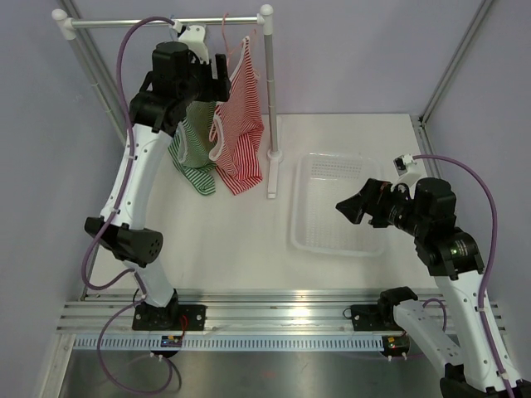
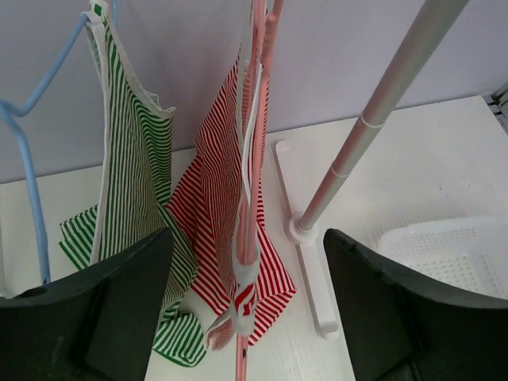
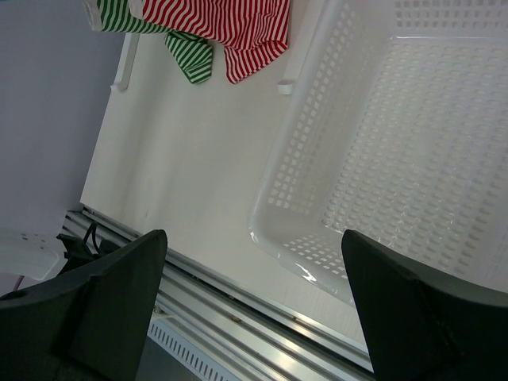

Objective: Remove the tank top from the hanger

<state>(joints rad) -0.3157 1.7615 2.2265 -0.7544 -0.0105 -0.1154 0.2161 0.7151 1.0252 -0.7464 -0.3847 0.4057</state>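
A red-and-white striped tank top (image 1: 240, 124) hangs on a pink hanger (image 1: 226, 33) from the rack's rail. A green-and-white striped tank top (image 1: 191, 149) hangs just left of it. My left gripper (image 1: 222, 76) is raised near the rail, open and empty. In the left wrist view the left gripper (image 2: 248, 317) straddles the pink hanger (image 2: 255, 119) and the red tank top (image 2: 208, 206) without touching them. The green top (image 2: 131, 182) hangs on a blue hanger (image 2: 30, 159). My right gripper (image 1: 348, 206) is open and empty over the basket; it also shows in the right wrist view (image 3: 254, 317).
The rack's white upright pole (image 1: 268, 99) and foot (image 1: 272, 170) stand right of the tops; the pole (image 2: 373, 119) is close to my left gripper's right finger. A white perforated basket (image 1: 309, 224) lies right of the rack. The aluminium rail (image 1: 274, 311) runs along the near edge.
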